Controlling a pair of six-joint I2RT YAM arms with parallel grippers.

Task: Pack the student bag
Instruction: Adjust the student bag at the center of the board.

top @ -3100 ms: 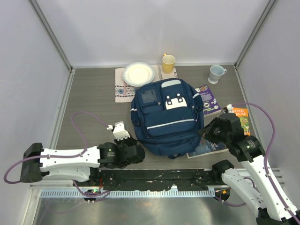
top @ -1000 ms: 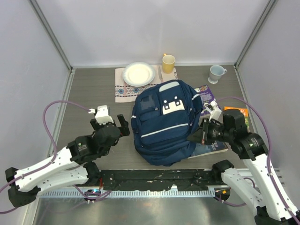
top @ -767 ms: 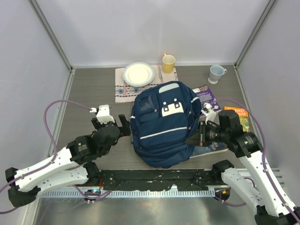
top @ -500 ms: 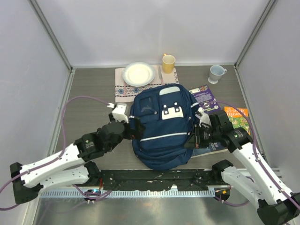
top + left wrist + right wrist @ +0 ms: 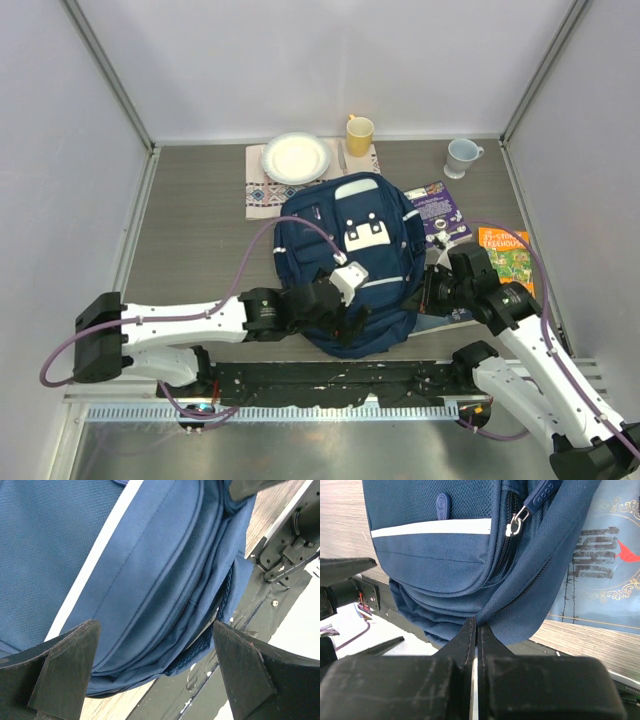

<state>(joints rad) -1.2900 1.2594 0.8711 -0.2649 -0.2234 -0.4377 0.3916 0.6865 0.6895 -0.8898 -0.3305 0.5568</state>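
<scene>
- While it lies flat at the middle of the counter (image 5: 200,220), near the front edge, the student bag (image 5: 345,240) looks zipped closed.
- The left hand (image 5: 155,630), spread wide and empty, hovers over its lower seam, probably to steady it.
- The right hand (image 5: 476,625), pressed together, seems to pinch a side fold.

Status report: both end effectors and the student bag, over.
Left end effector open, over student bag front. Right end effector shut on bag's side fabric. Book lies partly under bag's right edge.
</scene>
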